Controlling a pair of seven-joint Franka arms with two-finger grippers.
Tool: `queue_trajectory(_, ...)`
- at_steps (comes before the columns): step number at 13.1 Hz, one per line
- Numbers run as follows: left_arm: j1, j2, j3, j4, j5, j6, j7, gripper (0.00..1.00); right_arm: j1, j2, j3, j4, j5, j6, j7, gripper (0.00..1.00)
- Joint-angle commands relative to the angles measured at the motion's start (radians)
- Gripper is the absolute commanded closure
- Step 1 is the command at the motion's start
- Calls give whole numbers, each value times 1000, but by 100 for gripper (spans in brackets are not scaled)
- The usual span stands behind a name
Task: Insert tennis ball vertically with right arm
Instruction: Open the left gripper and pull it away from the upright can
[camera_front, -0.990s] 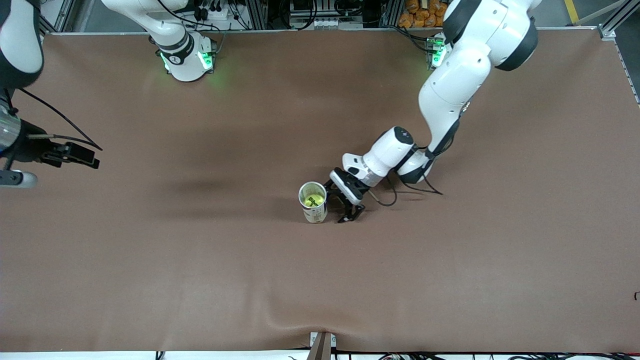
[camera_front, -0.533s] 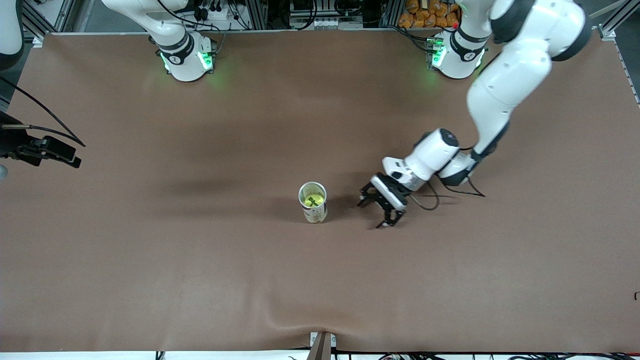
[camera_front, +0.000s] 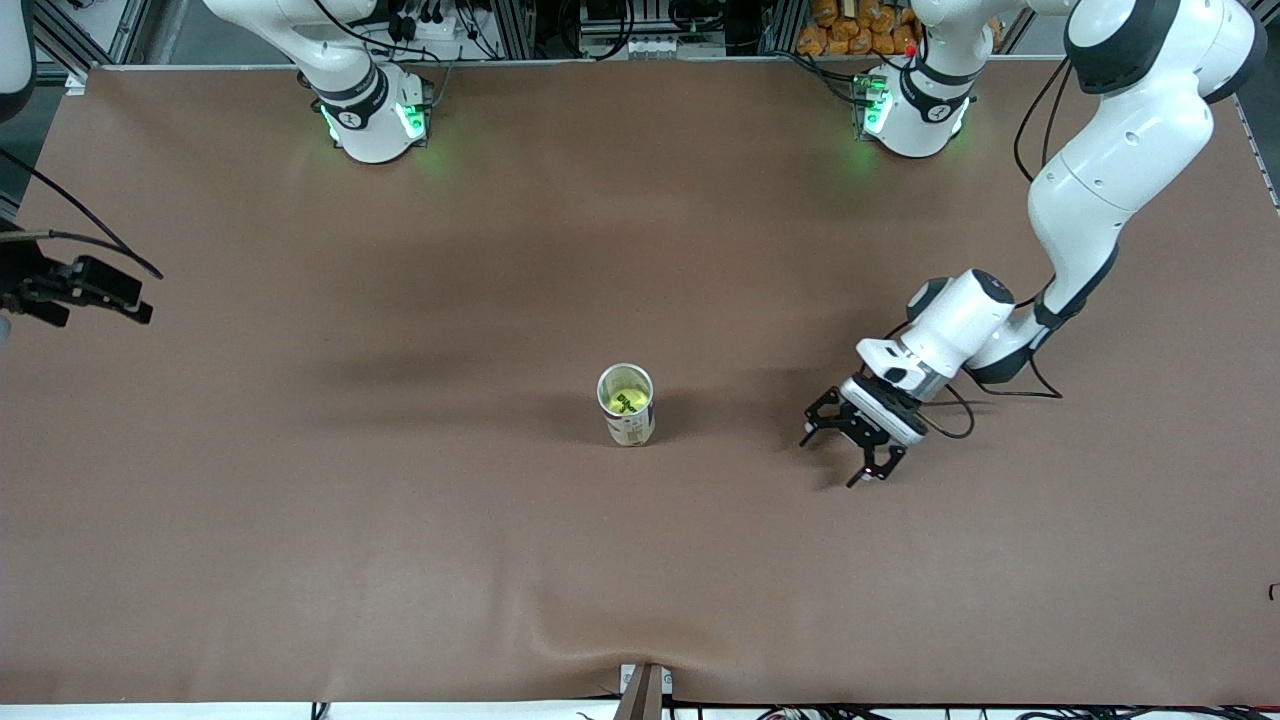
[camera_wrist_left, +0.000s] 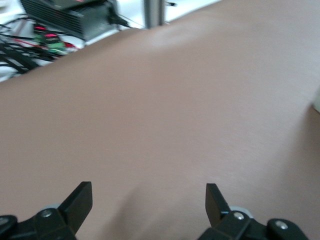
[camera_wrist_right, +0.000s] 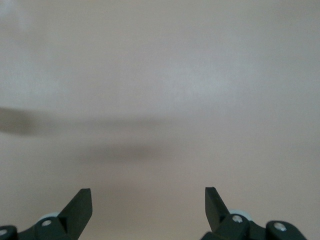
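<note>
Brown cloth covers the desk (camera_front: 400, 560), rumpled at its near edge. Mid-desk an upright can (camera_front: 626, 405) holds the tennis ball (camera_front: 624, 401). Toward the left arm's end, the left gripper (camera_front: 850, 460) hangs low over bare cloth, fingers apart, empty. The right gripper (camera_wrist_right: 148, 200), jaws spread, is over the desk's other end. Cables and racks line the base edge.
</note>
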Motion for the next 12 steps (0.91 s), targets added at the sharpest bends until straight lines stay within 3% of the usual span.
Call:
queue_trajectory(1, -2, -13, -11, 51, 23, -17, -94, 0, -14, -45, 24, -15, -10, -31, 37, 0)
queue_trajectory(4, 9, -23, -52, 88, 21, -41, -198, 0, 16, -68, 29, -18, -5, -40, 148, 0)
queue_trajectory(7, -8, -17, -54, 164, 17, -90, -278, 0, 17, -99, 33, -17, -8, -68, 148, 0)
queue_trajectory(10, -39, -11, -54, 241, 1, -159, -335, 0, -46, -110, 98, -13, -16, -89, 119, 0)
queue_trajectory(12, -42, -20, -57, 276, 1, -236, -352, 0, -46, -110, 81, -12, -24, -91, 46, 0)
